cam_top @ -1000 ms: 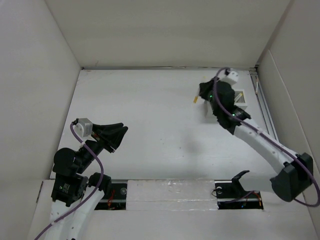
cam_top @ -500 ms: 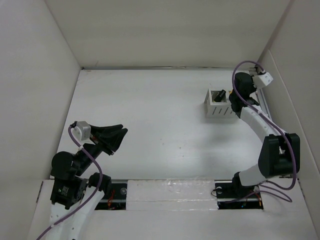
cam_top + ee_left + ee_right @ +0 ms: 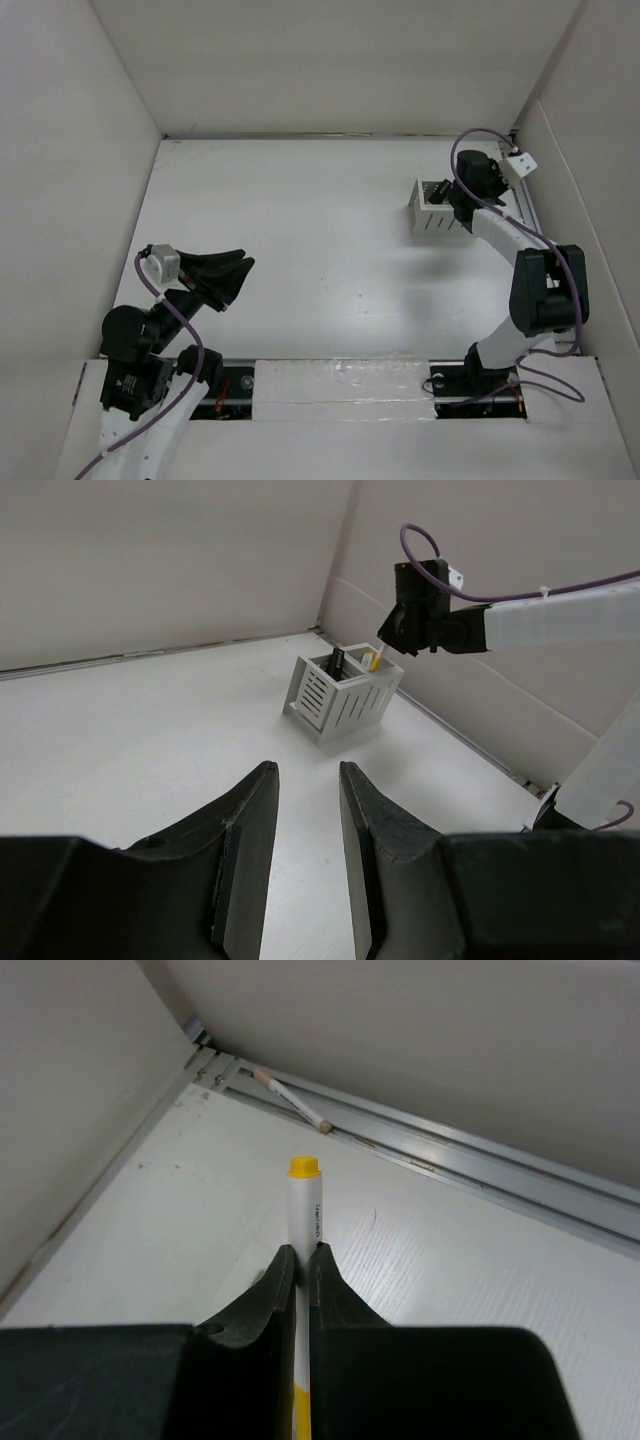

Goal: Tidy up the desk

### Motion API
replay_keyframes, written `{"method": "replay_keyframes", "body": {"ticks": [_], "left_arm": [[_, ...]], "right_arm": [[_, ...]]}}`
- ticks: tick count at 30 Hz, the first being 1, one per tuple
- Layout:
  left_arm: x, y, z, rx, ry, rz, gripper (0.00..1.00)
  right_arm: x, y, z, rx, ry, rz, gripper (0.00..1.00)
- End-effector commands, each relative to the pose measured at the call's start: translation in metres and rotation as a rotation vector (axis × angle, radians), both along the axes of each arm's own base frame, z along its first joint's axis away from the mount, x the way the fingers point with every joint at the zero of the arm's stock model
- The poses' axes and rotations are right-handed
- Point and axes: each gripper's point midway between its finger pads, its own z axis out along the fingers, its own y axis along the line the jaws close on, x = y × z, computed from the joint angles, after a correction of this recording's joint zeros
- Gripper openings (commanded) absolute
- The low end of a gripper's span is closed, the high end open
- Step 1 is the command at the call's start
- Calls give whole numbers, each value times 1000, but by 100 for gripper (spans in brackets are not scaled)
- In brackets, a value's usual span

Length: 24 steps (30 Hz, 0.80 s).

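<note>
The desk (image 3: 300,230) is a flat white tabletop with a metal rail (image 3: 527,215) along its right edge. My right gripper (image 3: 455,197) is at the back right, over the white slotted pen holder (image 3: 438,218). In the right wrist view the gripper (image 3: 302,1250) is shut on a white pen with a yellow cap (image 3: 303,1200), held above the desk (image 3: 450,1260). In the left wrist view the pen's yellow end (image 3: 372,660) hangs at the holder's (image 3: 342,692) right compartment. A dark item stands in its other compartment. My left gripper (image 3: 235,268) is open and empty at the near left, and the left wrist view shows it open too (image 3: 305,772).
A white marker lies on the metal rail (image 3: 450,1160) near the back corner. Tall white wall panels (image 3: 70,150) enclose the desk on the left, back and right. The arm bases sit at the near edge.
My right arm carried the pen from left of the holder to the rail side, folding back, then shifted slightly left over the holder. The left arm barely moved.
</note>
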Motion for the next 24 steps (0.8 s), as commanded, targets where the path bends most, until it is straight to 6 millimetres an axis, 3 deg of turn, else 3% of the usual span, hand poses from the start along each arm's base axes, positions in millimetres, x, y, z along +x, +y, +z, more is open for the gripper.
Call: {"method": "replay_keyframes", "body": {"ticks": [1, 9, 10, 11, 12, 13, 14, 15, 16, 20, 22, 23, 24], "left_arm": [[-7, 1, 17, -24, -71, -10, 28], [-7, 2, 18, -27, -73, -1, 28], [-7, 2, 17, -26, -71, -4, 28], [-6, 1, 16, -21, -63, -5, 28], [-6, 1, 16, -21, -63, -5, 28], [-6, 1, 17, -23, -67, -4, 28], [-6, 1, 17, -24, -65, -4, 28], [-6, 1, 17, -24, -67, -2, 28], [-4, 1, 15, -20, -55, -2, 29], [-3, 3, 16, -24, -57, 9, 38], [-3, 3, 16, -23, -58, 13, 47], [-2, 3, 16, -24, -58, 14, 51], [-2, 4, 16, -25, -55, 17, 54]], "right_arm": [[0, 9, 18, -65, -1, -43, 0], [-3, 38, -12, -101, 76, -2, 1], [-2, 42, -15, -101, 82, 7, 4], [1, 57, -19, -110, 102, 28, 19], [1, 57, -19, -110, 103, 28, 20], [2, 62, -19, -116, 109, 34, 26], [2, 66, -16, -117, 108, 43, 39], [2, 74, -14, -112, 102, 66, 44], [3, 84, -1, -68, 59, 119, 59], [-4, 96, 19, 13, -2, 214, 68], [-8, 112, 30, 73, -50, 310, 70], [-18, 128, 54, 119, -130, 371, 71], [-26, 139, 51, 141, -137, 432, 73]]}}
